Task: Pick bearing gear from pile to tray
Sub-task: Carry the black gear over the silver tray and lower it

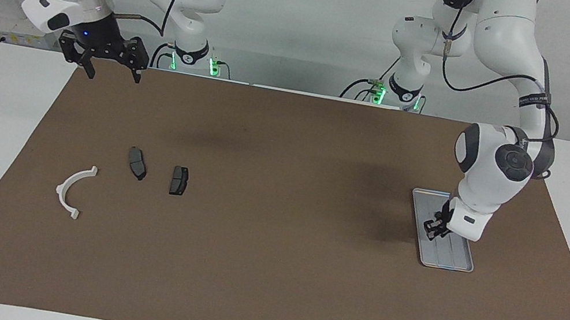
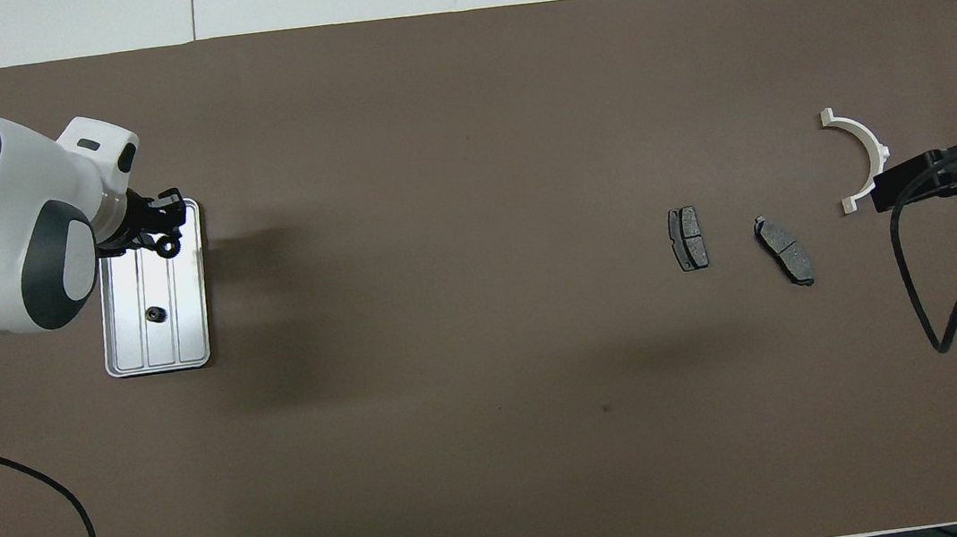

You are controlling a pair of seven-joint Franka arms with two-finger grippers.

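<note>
A small black bearing gear is pinched in the left gripper over the tray at the overhead frame's left; if released from height, it could bounce or roll over the rim, while the right gripper waits, spread.

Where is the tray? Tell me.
In the overhead view the tray lies on the brown mat at the left arm's end of the table, under the left claw, one small black gear in it.

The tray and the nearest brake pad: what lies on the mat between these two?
Nothing: between the tray and the nearest brake pad the brown mat is bare, showing only shadow. The overhead view shows this best.
</note>
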